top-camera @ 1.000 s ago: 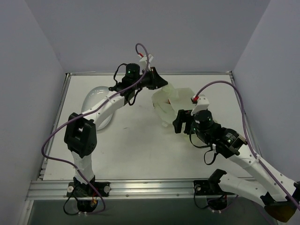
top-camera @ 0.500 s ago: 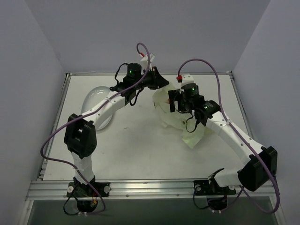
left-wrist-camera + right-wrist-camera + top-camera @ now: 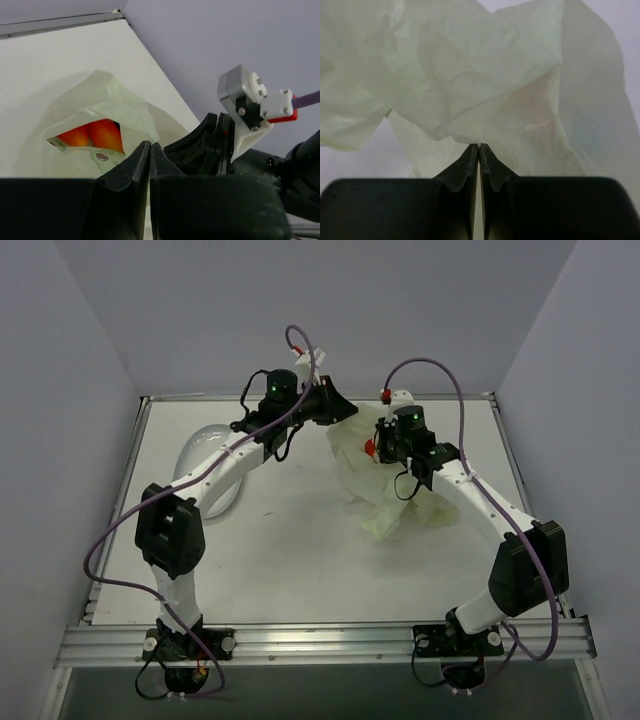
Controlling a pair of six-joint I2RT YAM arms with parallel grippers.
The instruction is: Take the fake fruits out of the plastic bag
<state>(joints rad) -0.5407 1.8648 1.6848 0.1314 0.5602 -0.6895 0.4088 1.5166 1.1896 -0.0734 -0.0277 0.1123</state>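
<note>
The plastic bag (image 3: 372,490) is pale, thin and crumpled, and hangs between both grippers at the back of the table. My left gripper (image 3: 343,412) is shut on the bag's edge (image 3: 127,112), its jaws pressed together at the film. Through the bag's mouth in the left wrist view, two orange-red fake fruits (image 3: 92,135) lie inside. My right gripper (image 3: 373,451) is shut on a fold of the bag (image 3: 485,90), and in the right wrist view (image 3: 479,146) the film fills the picture. No fruit shows clearly there.
A white oval dish (image 3: 196,452) lies at the left, partly under the left arm. Walls close in the table at the back and sides. The right arm's wrist camera mount (image 3: 250,102) sits close beside the left gripper.
The right arm swung from mid-table back and down to the bag and its jaws shut on the film. The bag now hangs stretched and lifted. The left gripper kept its hold.
</note>
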